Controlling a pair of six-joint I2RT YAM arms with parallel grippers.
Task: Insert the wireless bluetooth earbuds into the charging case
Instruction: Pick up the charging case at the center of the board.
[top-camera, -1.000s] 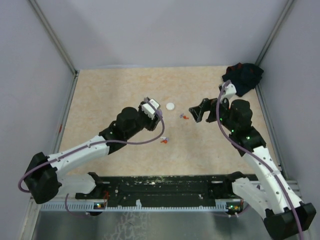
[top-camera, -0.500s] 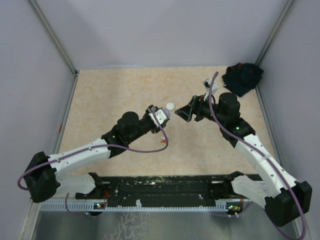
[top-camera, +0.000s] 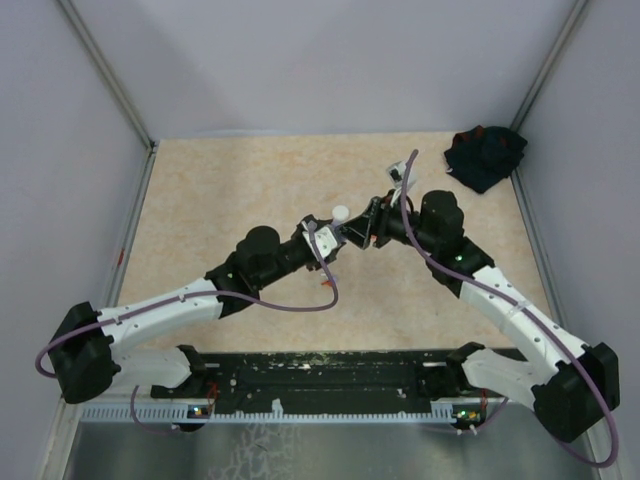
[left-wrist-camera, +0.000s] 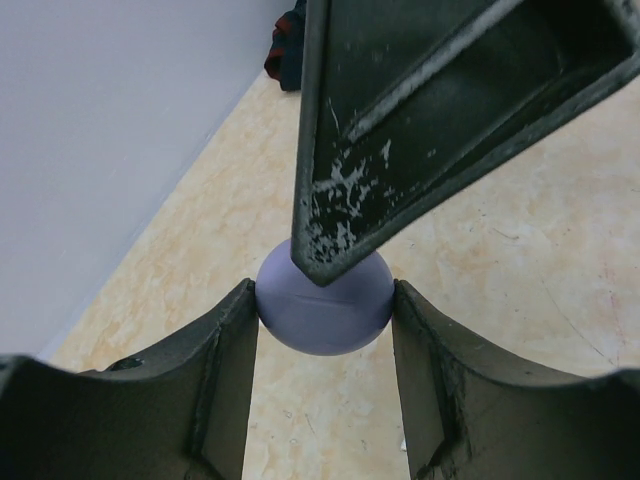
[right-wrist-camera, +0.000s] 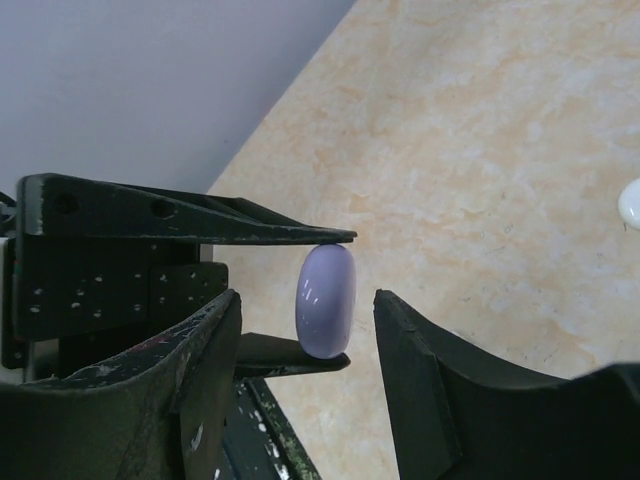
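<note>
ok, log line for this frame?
left pincer: shut on lavender round plastic case | right pincer: open, straddling case, gap on both sides

Pale grey walls (top-camera: 300, 60) — beige speckled tabletop (top-camera: 220, 190)

Two arms (top-camera: 170, 300) (top-camera: 505, 300), one lavender case (left-wrist-camera: 322, 318), one white case (top-camera: 341, 212), one dark cloth (top-camera: 487, 157)

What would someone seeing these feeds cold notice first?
The grippers nose to nose at mid-table: the left gripper pinches a lavender round case, and the right gripper straddles it, jaws apart and not yet touching. Just beyond lies a white disc on the table, and a dark cloth is bunched in the far right corner.
</note>
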